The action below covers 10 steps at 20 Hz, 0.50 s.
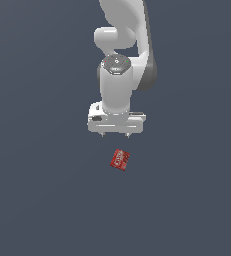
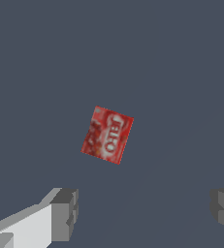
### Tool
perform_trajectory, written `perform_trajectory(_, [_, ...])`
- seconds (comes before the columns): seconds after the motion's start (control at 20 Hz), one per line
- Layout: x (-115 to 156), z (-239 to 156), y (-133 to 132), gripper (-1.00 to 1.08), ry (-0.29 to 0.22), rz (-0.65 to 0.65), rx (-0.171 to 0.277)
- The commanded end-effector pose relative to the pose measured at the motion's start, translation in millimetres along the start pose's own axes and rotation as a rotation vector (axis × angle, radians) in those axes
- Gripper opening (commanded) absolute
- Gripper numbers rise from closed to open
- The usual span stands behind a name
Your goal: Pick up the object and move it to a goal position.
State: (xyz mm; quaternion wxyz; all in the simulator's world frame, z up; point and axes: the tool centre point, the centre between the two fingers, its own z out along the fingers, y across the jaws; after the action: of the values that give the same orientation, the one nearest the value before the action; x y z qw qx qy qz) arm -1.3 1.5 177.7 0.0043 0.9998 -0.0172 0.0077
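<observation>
Gripper (image 1: 116, 134) is held spread wide, nothing grasped. Box (image 1: 120, 159) is seen flat on the grey floor (image 1: 37, 200), just below the fingertips in the exterior view, untouched, rotated askew. In the wrist view, box (image 2: 107, 135) sits clear of both fingers (image 2: 65, 213).

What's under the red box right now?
The red box lies flat on the plain grey floor, nothing on top. Whatever its own face covers cannot be seen. The open tool is apart from it.
</observation>
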Motion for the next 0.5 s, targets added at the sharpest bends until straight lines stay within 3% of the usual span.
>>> perform_trajectory(0.0, [0.0,0.0,0.0,1.00,0.000,0.000,0.000])
perform_trajectory(0.45, [-5.1,4.1,5.4,1.00,-0.021,0.041,0.016])
